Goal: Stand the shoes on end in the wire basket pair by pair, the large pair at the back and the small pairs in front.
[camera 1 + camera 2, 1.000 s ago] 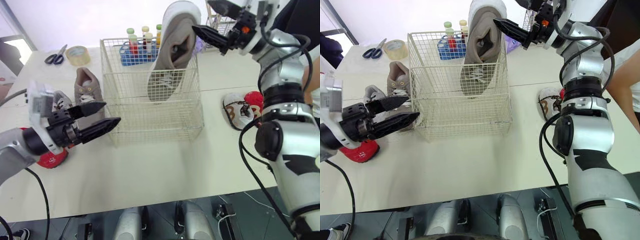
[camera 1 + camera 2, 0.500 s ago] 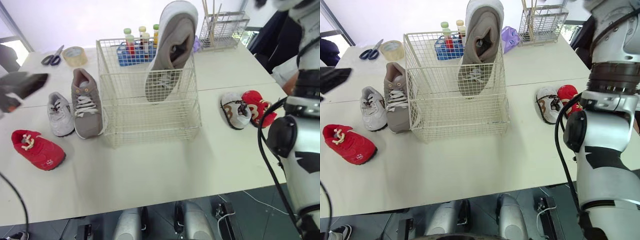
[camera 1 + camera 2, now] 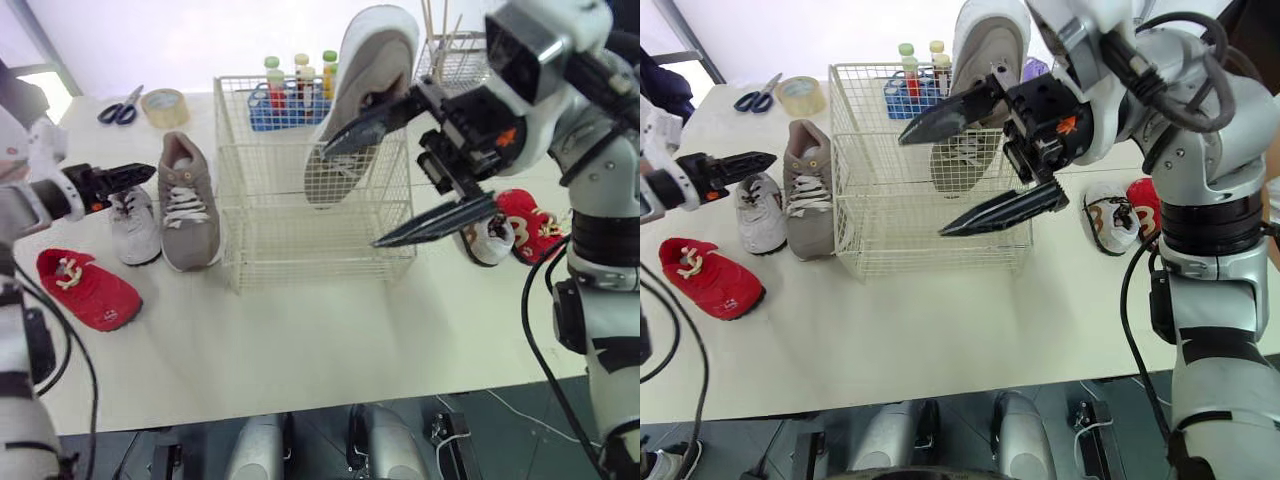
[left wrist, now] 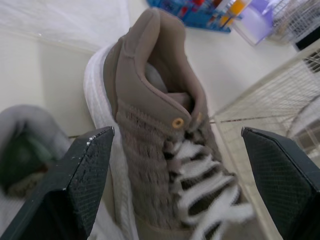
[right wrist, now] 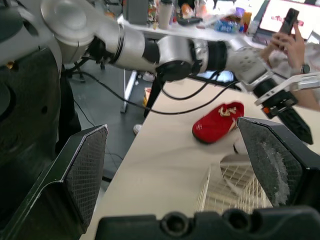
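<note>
The right gripper (image 3: pixel 350 197) is spread wide and holds nothing; it hangs over the near right part of the basket (image 3: pixel 310 250). The left gripper (image 3: pixel 125 178) is also parted and empty. It sits at the left of the table, with its wrist camera looking at the heel of the second large shoe (image 3: pixel 188 205).

One large shoe (image 3: pixel 365 90) stands on end at the far right of the basket, leaning on the rim. By my reading, that is the only step done. The second large shoe lies flat on the table, just left of the basket, and has to go in at the back beside the first.

None of the four small shoes is in. The left white shoe (image 3: pixel 135 225) and left red shoe (image 3: pixel 85 288) lie at the left. The right white shoe (image 3: pixel 487 240) and right red shoe (image 3: pixel 528 225) lie right of the basket. The small pairs look split across the table, so most of the task remains.
</note>
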You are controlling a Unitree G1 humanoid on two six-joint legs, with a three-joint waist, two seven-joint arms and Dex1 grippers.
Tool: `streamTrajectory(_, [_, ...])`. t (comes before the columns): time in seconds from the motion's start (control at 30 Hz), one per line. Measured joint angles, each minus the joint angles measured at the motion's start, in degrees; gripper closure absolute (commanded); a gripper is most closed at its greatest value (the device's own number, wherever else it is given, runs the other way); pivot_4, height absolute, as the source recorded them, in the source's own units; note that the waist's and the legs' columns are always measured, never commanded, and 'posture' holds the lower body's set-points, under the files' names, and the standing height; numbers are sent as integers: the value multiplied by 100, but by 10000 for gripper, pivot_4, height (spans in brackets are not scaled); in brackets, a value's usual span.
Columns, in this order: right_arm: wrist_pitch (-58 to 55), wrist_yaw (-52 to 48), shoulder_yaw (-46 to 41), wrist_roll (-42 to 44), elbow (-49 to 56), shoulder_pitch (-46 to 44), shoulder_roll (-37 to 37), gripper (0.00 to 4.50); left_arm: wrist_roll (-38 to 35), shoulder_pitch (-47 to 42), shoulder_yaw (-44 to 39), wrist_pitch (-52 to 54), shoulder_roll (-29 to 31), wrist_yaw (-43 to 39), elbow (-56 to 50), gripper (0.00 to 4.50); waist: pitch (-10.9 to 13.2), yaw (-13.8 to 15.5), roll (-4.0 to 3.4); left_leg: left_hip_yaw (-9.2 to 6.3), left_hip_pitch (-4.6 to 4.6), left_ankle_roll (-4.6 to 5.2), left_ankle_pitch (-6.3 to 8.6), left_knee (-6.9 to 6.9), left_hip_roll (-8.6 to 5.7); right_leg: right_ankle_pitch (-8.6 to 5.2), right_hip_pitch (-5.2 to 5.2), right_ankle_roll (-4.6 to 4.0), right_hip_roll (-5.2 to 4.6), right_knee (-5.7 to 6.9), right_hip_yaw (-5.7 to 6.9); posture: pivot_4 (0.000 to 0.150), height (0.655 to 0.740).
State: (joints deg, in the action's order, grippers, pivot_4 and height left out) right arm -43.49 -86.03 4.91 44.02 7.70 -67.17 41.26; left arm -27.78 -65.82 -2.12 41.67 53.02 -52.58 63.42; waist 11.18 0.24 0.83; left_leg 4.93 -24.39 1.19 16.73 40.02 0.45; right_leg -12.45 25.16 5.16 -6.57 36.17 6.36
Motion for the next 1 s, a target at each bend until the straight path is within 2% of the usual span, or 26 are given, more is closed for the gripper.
streamTrajectory(0.07, [-159,179,-130,78,232,113,93,36,385,-347,75,-254,-240,55,540,2341,1,-12,1,2,-2,0,0,-1,4,0,4,0,0,1,1,1500,7400])
streamTrajectory(0.23, [-419,637,-349,252,623,233,216,36,1128,-599,114,-612,-583,256,1118,2341,1,-87,2,1,-1,0,0,1,10,0,4,0,-5,5,1,1500,7400])
streamTrajectory(0.3, [-495,812,-401,302,699,302,238,0,1308,-599,97,-714,-690,349,1230,7980,2,-89,3,0,-1,0,0,1,12,0,4,0,-6,6,1,1500,7400])
streamTrajectory(0.5, [-617,1212,-548,457,843,420,257,0,1521,-599,-202,-886,-782,514,1309,33774,3,-71,7,-2,-3,2,1,4,20,0,4,1,-10,7,1,1500,7400])
streamTrajectory(0.57, [-617,1273,-565,464,857,445,263,0,1557,-599,-338,-884,-792,532,1318,39472,4,-71,9,-2,-4,5,2,5,19,1,4,2,-12,6,1,1500,7400])
streamTrajectory(0.7, [-610,1357,-582,463,830,463,262,0,1528,-615,-706,-887,-792,729,1320,39472,7,-88,14,-3,-5,6,3,5,21,2,6,3,-12,6,1,1500,7400])
streamTrajectory(0.87, [-485,1730,-813,381,502,445,266,0,1034,-1087,-1727,-1436,-587,1299,1230,39472,15,-87,40,-8,-14,7,4,6,23,3,16,4,-16,5,1,1500,7400])
streamTrajectory(1.0, [-535,1961,-1089,369,257,367,523,0,855,-1338,-1952,-2262,-439,1266,-85,39472,15,-68,40,-4,-16,13,8,3,20,4,16,7,-23,-3,2,1500,7400])
